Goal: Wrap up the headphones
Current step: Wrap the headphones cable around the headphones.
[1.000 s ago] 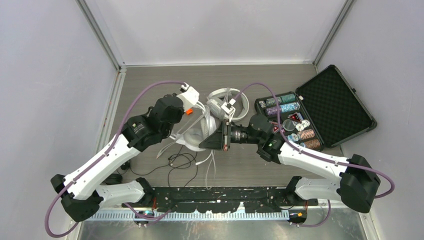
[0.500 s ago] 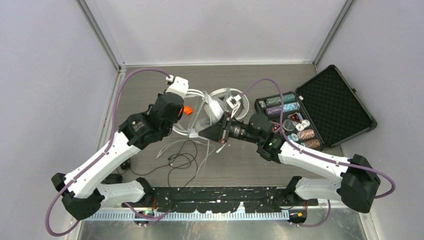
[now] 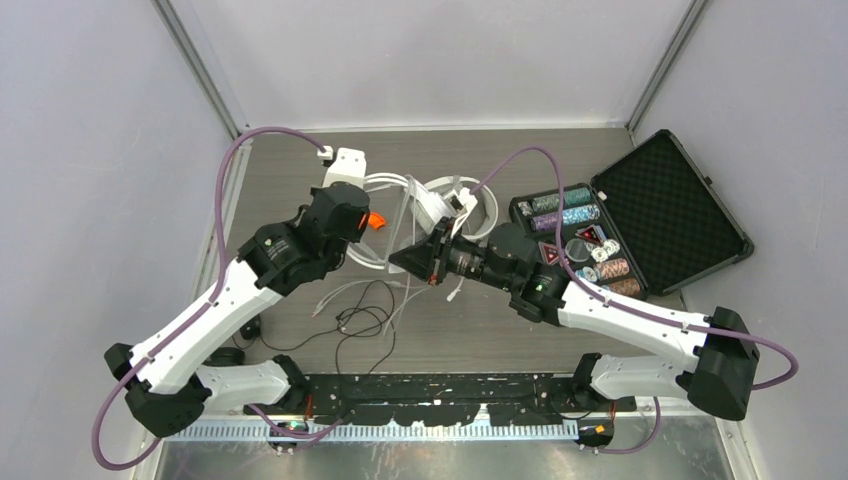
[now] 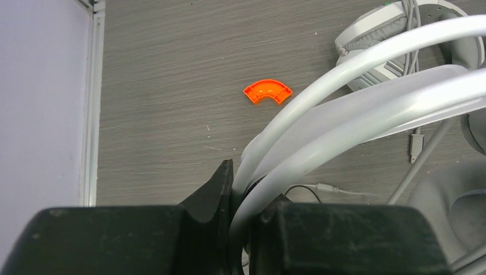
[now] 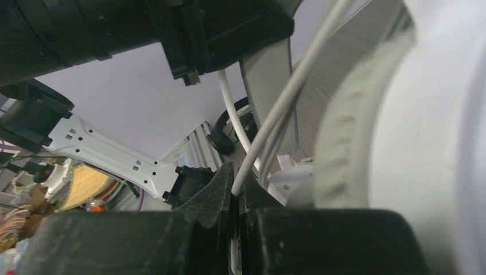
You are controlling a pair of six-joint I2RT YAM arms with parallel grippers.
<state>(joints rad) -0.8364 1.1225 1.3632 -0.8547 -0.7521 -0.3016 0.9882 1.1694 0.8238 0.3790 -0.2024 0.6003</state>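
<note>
Left gripper (image 4: 243, 183) clamps the probably stiff, light headband (image 4: 367, 109); right gripper (image 5: 236, 195) pinches the limp cord (image 5: 275, 120), which runs toward 1 o'clock.

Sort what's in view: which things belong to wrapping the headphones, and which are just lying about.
Part of the job:
- white headphones, clamped in the left gripper
- thin white cord, pinched in the right gripper

Just lying about:
- black cord
- orange curved piece
- open case of chips
</note>
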